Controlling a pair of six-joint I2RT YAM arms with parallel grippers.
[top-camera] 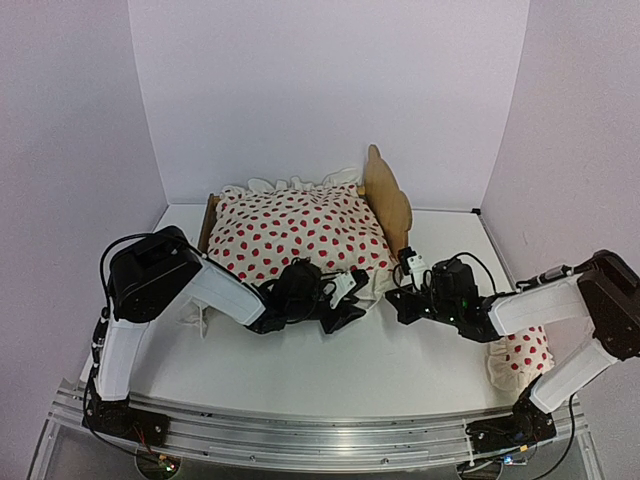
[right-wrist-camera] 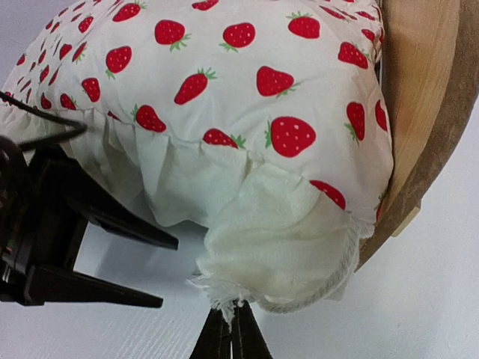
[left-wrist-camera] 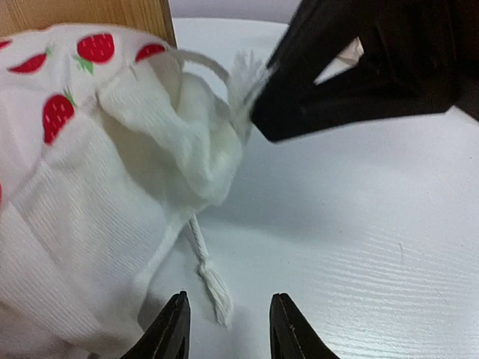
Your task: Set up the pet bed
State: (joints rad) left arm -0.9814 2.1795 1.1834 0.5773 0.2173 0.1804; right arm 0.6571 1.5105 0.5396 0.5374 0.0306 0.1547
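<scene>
Right up front, the right gripper [right-wrist-camera: 230, 314] has its jaws pinched shut on the frayed end of a white cord at the corner of the strawberry duvet [right-wrist-camera: 247, 97]. The left gripper [left-wrist-camera: 230, 299] is just beside it, jaws partway apart with nothing between them and a tasselled cord [left-wrist-camera: 209, 277] on the table [top-camera: 400, 370] right in front. The pet bed [top-camera: 385, 195] is at the back middle of the table, headboard to the right, duvet heaped all over it. A small pillow [top-camera: 522, 355] lies by the right arm.

left arm [top-camera: 215, 290] and right arm [top-camera: 530, 305] have white shells, black joints, tapered black fingers [left-wrist-camera: 174, 329] and looping black cables [top-camera: 102, 272].
</scene>
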